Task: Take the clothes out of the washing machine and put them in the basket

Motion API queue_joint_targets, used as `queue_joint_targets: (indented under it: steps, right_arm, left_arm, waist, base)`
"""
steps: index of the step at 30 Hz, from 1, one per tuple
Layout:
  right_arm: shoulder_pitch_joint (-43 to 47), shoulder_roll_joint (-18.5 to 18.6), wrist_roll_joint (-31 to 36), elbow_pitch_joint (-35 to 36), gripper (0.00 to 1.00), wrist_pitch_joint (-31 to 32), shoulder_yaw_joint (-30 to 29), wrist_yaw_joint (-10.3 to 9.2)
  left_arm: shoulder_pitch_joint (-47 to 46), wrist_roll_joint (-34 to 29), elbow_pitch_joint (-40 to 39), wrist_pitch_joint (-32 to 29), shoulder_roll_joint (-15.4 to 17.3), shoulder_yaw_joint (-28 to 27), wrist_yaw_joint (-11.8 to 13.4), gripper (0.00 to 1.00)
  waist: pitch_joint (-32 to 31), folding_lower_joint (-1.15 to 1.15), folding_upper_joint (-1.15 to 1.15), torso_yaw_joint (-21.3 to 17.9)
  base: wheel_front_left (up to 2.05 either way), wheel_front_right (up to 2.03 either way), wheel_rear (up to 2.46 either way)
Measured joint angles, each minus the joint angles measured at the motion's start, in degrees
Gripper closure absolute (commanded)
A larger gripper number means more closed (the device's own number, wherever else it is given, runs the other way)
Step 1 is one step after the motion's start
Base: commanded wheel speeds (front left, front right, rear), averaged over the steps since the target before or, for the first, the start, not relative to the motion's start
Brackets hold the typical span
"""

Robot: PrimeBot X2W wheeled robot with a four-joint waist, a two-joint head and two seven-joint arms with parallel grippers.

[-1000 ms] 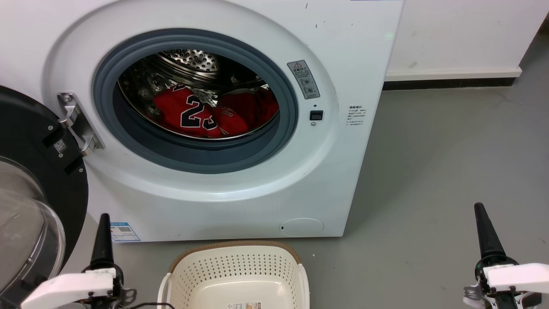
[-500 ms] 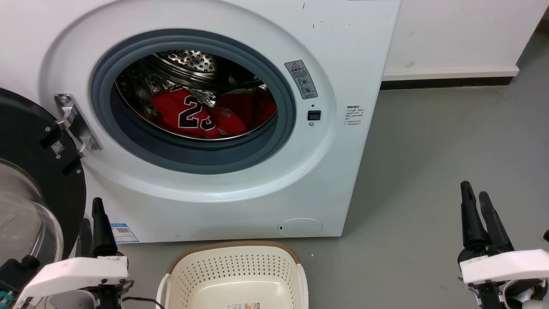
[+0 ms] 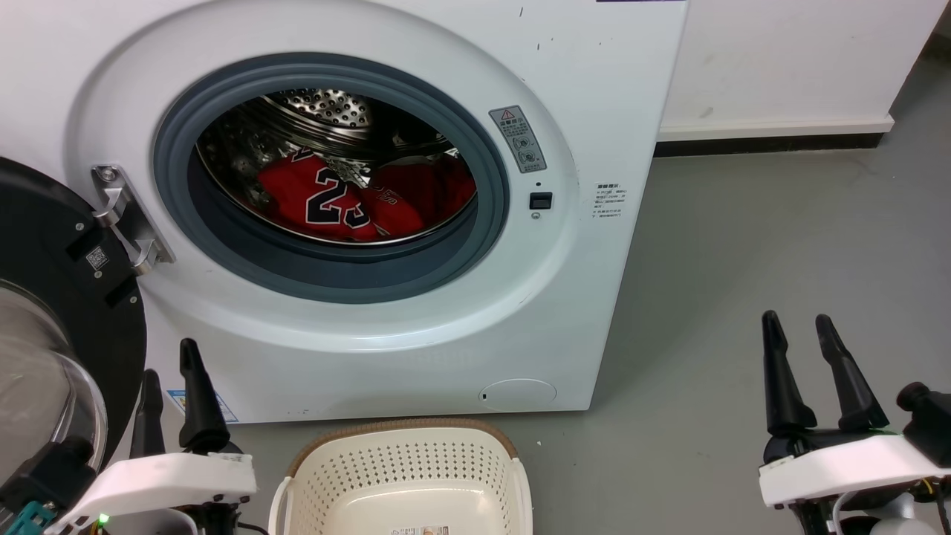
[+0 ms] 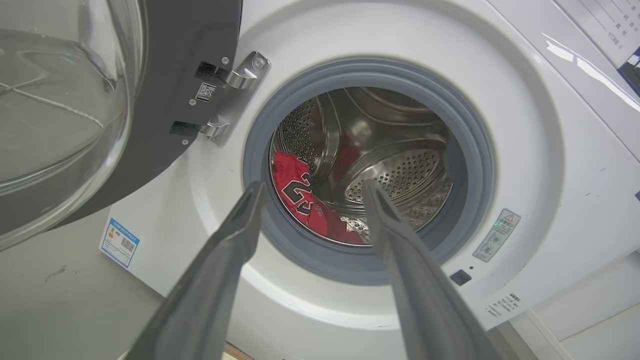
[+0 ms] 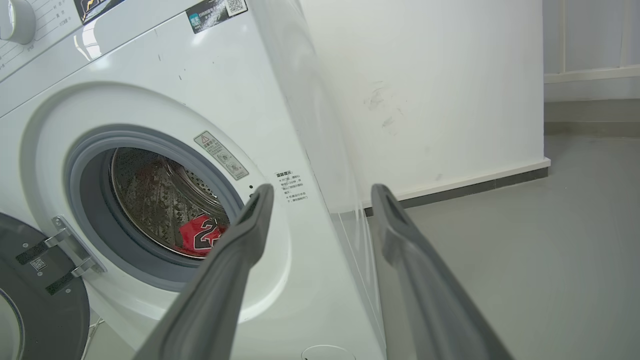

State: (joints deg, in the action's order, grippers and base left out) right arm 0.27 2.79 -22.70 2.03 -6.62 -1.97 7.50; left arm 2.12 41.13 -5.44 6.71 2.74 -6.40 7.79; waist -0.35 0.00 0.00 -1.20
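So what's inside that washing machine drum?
Red clothes lie heaped at the bottom of the steel drum, one showing a black 23. Whether anything lies under them is hidden.

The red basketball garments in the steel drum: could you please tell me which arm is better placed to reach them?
Probably left. The left claw, open, frames the red basketball garments inside the large white washing machine, while the right claw, also open, stands off to its side over grey floor.

The grey floor [image 3: 743,260] holds the big white washing machine [image 3: 602,104]. The cream basket [image 3: 401,468] sits on the floor too, just in front of the machine.
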Motion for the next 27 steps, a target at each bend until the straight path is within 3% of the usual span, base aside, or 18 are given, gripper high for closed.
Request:
queue_joint_targets:
  steps: [6, 9, 21, 24, 27]
  right_arm:
    - [1.01, 0.01, 6.15, 1.51, 0.00, -0.93, 0.65, 0.00]
    - [1.06, 0.02, 8.44, 1.94, 0.00, -1.42, 0.75, 0.00]
    - [2.10, 0.03, 16.44, 3.23, 0.00, -3.05, 1.16, 0.00]
    - [2.33, 0.04, 18.30, 3.25, 0.00, -3.50, 1.35, 0.00]
    - [2.48, 0.05, 19.46, 3.27, 0.00, -3.97, 1.31, 0.00]
  left_arm:
    - [0.27, -8.34, -3.16, 0.96, 0.01, 2.09, -0.68, 0.00]
    - [0.30, -12.27, -5.46, 1.38, 0.05, 3.16, 0.52, 0.00]
    - [1.22, -21.57, -7.04, 3.09, 5.87, 14.45, 9.34, 0.00]
    - [2.05, -21.14, -5.00, 3.49, 6.31, 16.26, 9.58, 0.00]
    - [2.47, -20.23, -2.83, 3.91, 6.35, 16.59, 7.94, 0.00]
  waist:
    - [-0.11, 0.00, 0.00, -0.06]
    - [-0.10, 0.00, 0.00, -0.11]
    - [-0.26, 0.00, 0.00, -0.58]
    - [-0.50, 0.00, 0.00, -0.73]
    - [-0.78, 0.00, 0.00, -0.89]
  base:
    - [0.00, 0.00, 0.00]
    - [0.00, 0.00, 0.00]
    - [0.00, 0.00, 0.00]
    - [0.00, 0.00, 0.00]
    - [0.00, 0.00, 0.00]
